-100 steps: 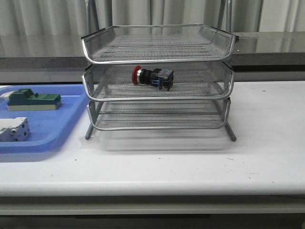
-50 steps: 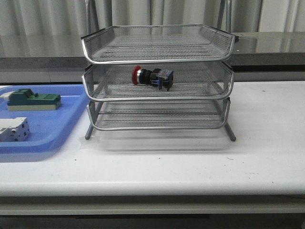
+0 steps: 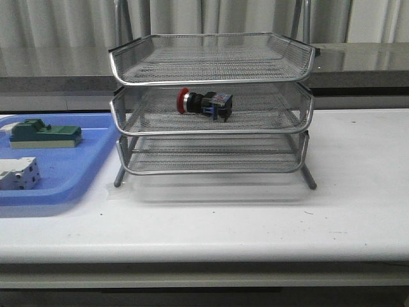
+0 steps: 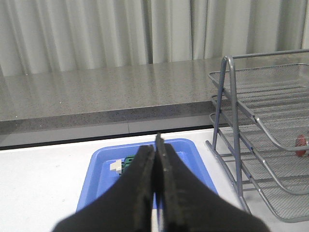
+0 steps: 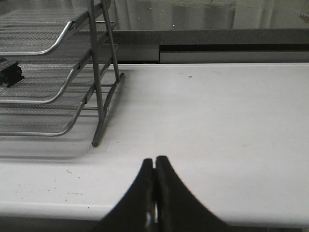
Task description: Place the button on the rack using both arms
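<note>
I see a blue tray [image 3: 61,173] on the white table [image 3: 255,217], holding a green block [image 3: 45,134] and a white block [image 3: 18,174].

Shiny wire-mesh metal rack [image 3: 211,83], glossy blue plastic tray [image 3: 70,169], matt white table [image 3: 255,217]

Rack [image 3: 211,80]: silver wire mesh w/ shiny metal rims & legs; button [image 3: 204,103] on mid tier has red cap, silver collar, black body, blue rear block. Tray [image 3: 83,167] is flat blue plastic, w/ a green block [image 3: 45,133] on a cream base & a white block [image 3: 18,174]. Table [image 3: 255,217] white w/ a few dark specks, counter behind it speckled grey, curtains pale grey-white in vertical folds; both grippers, left [image 4: 155,166] & right [image 5: 154,181], black.
</note>
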Action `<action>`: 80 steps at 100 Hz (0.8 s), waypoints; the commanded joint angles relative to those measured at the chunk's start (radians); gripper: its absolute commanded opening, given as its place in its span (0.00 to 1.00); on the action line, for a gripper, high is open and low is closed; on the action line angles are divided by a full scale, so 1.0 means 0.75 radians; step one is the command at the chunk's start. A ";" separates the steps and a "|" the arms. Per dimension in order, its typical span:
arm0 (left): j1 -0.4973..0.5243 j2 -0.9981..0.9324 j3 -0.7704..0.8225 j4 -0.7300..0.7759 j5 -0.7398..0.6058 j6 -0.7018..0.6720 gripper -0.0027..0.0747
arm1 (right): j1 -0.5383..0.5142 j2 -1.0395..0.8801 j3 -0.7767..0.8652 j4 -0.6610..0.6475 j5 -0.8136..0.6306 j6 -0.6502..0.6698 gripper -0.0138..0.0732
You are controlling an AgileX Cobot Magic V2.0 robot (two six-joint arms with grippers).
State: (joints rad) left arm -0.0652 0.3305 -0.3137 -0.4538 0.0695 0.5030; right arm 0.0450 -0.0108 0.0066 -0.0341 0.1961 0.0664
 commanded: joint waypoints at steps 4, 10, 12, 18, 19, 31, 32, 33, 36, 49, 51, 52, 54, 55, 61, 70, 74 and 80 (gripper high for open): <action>0.004 0.010 -0.036 -0.015 -0.100 -0.016 0.01 | -0.007 -0.007 0.008 -0.012 -0.199 0.009 0.09; 0.004 0.010 -0.036 -0.015 -0.100 -0.016 0.01 | -0.007 -0.007 0.009 -0.012 -0.207 0.009 0.09; 0.004 0.010 -0.036 -0.015 -0.100 -0.016 0.01 | -0.007 -0.007 0.009 -0.012 -0.207 0.009 0.09; 0.004 0.010 -0.036 -0.015 -0.100 -0.016 0.01 | -0.007 -0.007 0.009 -0.012 -0.206 0.009 0.09; 0.004 0.010 -0.036 -0.015 -0.100 -0.016 0.01 | -0.007 -0.007 0.009 -0.012 -0.206 0.009 0.09; 0.004 0.010 -0.036 -0.015 -0.100 -0.016 0.01 | -0.007 -0.007 0.009 -0.012 -0.206 0.009 0.09; 0.004 0.010 -0.036 -0.015 -0.100 -0.016 0.01 | -0.007 -0.007 0.009 -0.012 -0.206 0.009 0.09; 0.004 0.010 -0.036 -0.015 -0.100 -0.016 0.01 | -0.007 -0.007 0.009 -0.012 -0.206 0.009 0.09; 0.004 0.010 -0.036 -0.015 -0.100 -0.016 0.01 | -0.007 -0.007 0.009 -0.012 -0.206 0.009 0.09; 0.004 0.010 -0.036 -0.015 -0.100 -0.016 0.01 | -0.007 -0.007 0.009 -0.012 -0.206 0.009 0.09; 0.004 0.010 -0.036 -0.015 -0.100 -0.016 0.01 | -0.007 -0.007 0.009 -0.012 -0.206 0.009 0.09; 0.004 0.010 -0.036 -0.015 -0.100 -0.016 0.01 | -0.007 -0.007 0.009 -0.012 -0.206 0.009 0.09; 0.004 0.010 -0.036 -0.015 -0.100 -0.016 0.01 | -0.007 -0.007 0.009 -0.012 -0.206 0.009 0.09; 0.004 0.010 -0.036 -0.015 -0.100 -0.016 0.01 | -0.007 -0.007 0.009 -0.012 -0.206 0.009 0.09; 0.004 0.010 -0.036 -0.015 -0.100 -0.016 0.01 | -0.007 -0.007 0.009 -0.012 -0.206 0.009 0.09; 0.004 0.010 -0.036 -0.015 -0.100 -0.016 0.01 | -0.007 -0.007 0.009 -0.012 -0.206 0.009 0.09; 0.004 0.010 -0.036 -0.015 -0.100 -0.016 0.01 | -0.007 -0.007 0.009 -0.012 -0.206 0.009 0.09; 0.004 0.010 -0.036 -0.015 -0.100 -0.016 0.01 | -0.007 -0.007 0.009 -0.012 -0.206 0.009 0.09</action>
State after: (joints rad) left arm -0.0652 0.3305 -0.3137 -0.4538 0.0695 0.5030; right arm 0.0450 -0.0108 0.0269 -0.0341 0.1298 0.0704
